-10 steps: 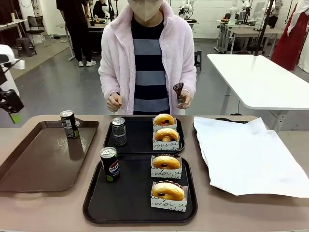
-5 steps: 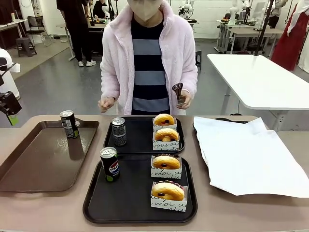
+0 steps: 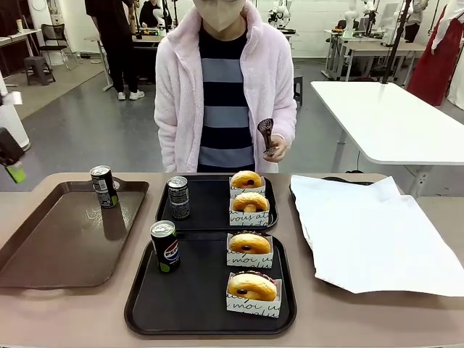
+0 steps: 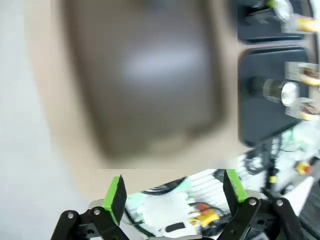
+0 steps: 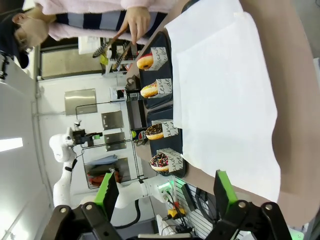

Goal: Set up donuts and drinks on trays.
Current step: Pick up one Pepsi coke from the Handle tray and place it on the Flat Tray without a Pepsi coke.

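Both black trays (image 3: 210, 312) each carry two donuts (image 3: 249, 244) and one can (image 3: 165, 246), ready to serve; a third can (image 3: 104, 186) stands left of them on the brown tray (image 3: 43, 254). Left tool (image 4: 172, 192) and right tool (image 5: 162, 192) are spread, empty.

the right end effector (image 5: 165, 192) is seen at the bottom edge with its two green-padded fingers (image 5: 107, 192) spread wide and nothing held between them, above a brown tabletop (image 5: 295, 100) on which a large white paper sheet (image 5: 225, 100) is laid. beside the sheet, four donuts in white paper holders are lined up on the black trays (image 5: 155, 75): a glazed donut (image 5: 145, 61), a second glazed one (image 5: 150, 90), a chocolate-iced one (image 5: 154, 131) and a dark sprinkled one (image 5: 159, 160), with a drink can (image 5: 140, 135) just beyond the third. a person's hand (image 5: 134, 21) gripping dark tongs (image 5: 107, 45) is seen sideways at the top, past the first donut.
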Controlling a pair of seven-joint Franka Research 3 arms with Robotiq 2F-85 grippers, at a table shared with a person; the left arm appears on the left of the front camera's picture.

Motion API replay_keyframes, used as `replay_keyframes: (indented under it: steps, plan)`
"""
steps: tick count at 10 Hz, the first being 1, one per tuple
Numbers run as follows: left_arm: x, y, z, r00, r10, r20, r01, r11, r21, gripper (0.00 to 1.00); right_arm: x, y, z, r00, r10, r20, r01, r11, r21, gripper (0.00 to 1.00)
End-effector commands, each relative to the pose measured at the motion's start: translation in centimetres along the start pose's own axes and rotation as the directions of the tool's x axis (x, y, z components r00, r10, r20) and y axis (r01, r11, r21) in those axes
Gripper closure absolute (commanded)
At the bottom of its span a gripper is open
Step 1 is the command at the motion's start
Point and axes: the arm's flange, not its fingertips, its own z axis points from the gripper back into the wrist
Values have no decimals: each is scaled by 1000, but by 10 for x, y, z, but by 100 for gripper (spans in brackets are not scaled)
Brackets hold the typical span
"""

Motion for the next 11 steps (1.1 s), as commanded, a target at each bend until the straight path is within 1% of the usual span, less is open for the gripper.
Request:
replay_keyframes:
  steps: [1, 2, 3, 4, 5, 6, 7, 8, 9, 10, 11]
  plan:
    - [4, 56, 30, 998, -13, -62, -19, 876, -483, 0, 0, 0, -1, 1000, 11, 5, -11, 1000, 18, 0]
    - [7, 86, 34, 1000, 0, 3, 2, 780, -626, 0, 0, 0, -1, 1000, 11, 5, -11, 1000, 18, 0]
    - [-8, 114, 32, 996, 29, 85, 42, 680, -732, 0, 0, 0, -1, 1000, 11, 5, -11, 1000, 18, 0]
    - [-24, 141, 28, 982, 107, 153, 51, 634, -771, 0, 0, 0, -1, 1000, 11, 5, -11, 1000, 18, 0]
    - [-28, 165, 25, 970, 186, 158, 12, 609, -793, 0, 0, 0, -1, 1000, 11, 5, -11, 1000, 18, 0]
    - [-46, 180, 12, 955, 241, 172, -6, 598, -802, 0, 0, 0, -1, 1000, 11, 5, -11, 1000, 18, 0]
    - [-58, 191, 3, 955, 255, 150, -34, 598, -801, 0, 0, 0, -1, 1000, 11, 5, -11, 1000, 18, 0]
    - [-58, 203, 2, 967, 238, 89, -70, 586, -808, 0, 0, 0, -1, 1000, 11, 5, -11, 1000, 18, 0]
    - [-69, 215, 1, 969, 243, 51, -99, 567, -818, 0, 0, 0, -1, 1000, 11, 5, -11, 1000, 18, 0]
    - [-73, 227, 6, 966, 257, 13, -138, 560, -817, 0, 0, 0, -1, 1000, 11, 5, -11, 1000, 18, 0]
    - [-71, 238, 11, 962, 274, 9, -153, 563, -812, 0, 0, 0, -1, 1000, 11, 5, -11, 1000, 18, 0]
